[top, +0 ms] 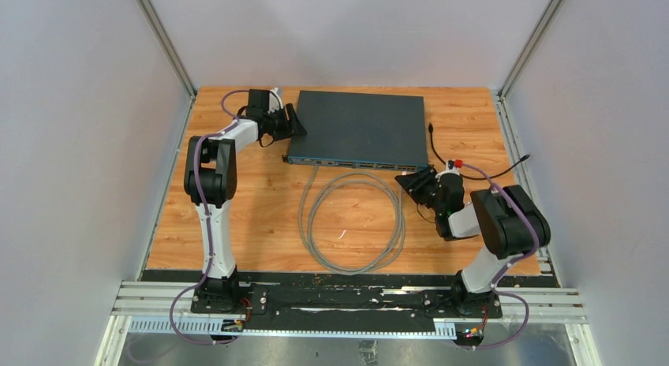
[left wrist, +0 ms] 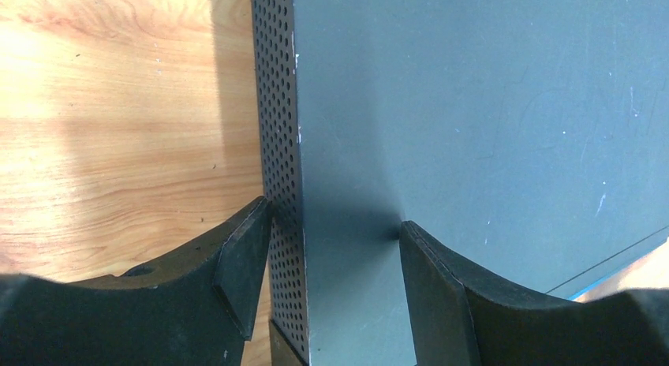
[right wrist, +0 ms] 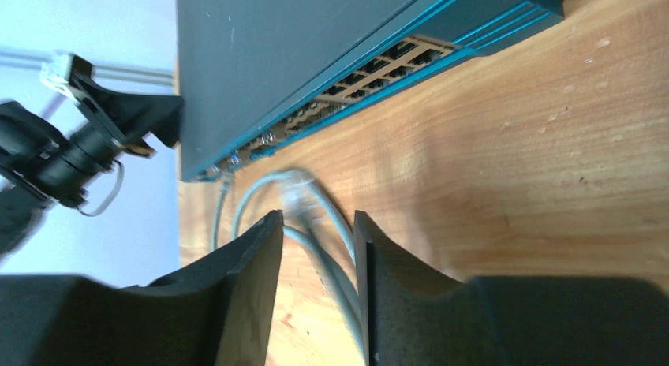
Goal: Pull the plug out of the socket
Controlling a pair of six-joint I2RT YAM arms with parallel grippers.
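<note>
The dark network switch (top: 359,125) lies at the back of the table. A grey cable (top: 351,224) is coiled in front of it, and its plug (top: 315,166) sits in a socket at the left end of the front face (right wrist: 226,177). My left gripper (top: 298,125) is open and straddles the switch's left edge (left wrist: 298,145), one finger against the perforated side and the other on the top. My right gripper (top: 412,183) hovers low near the front right corner. It is open (right wrist: 318,224), and the grey cable (right wrist: 339,279) runs between its fingers close to the right one.
A thin black cable (top: 435,149) trails over the wooden table (top: 237,216) right of the switch toward the right wall. White walls close in both sides and the back. A row of empty ports (right wrist: 379,66) lines the switch front.
</note>
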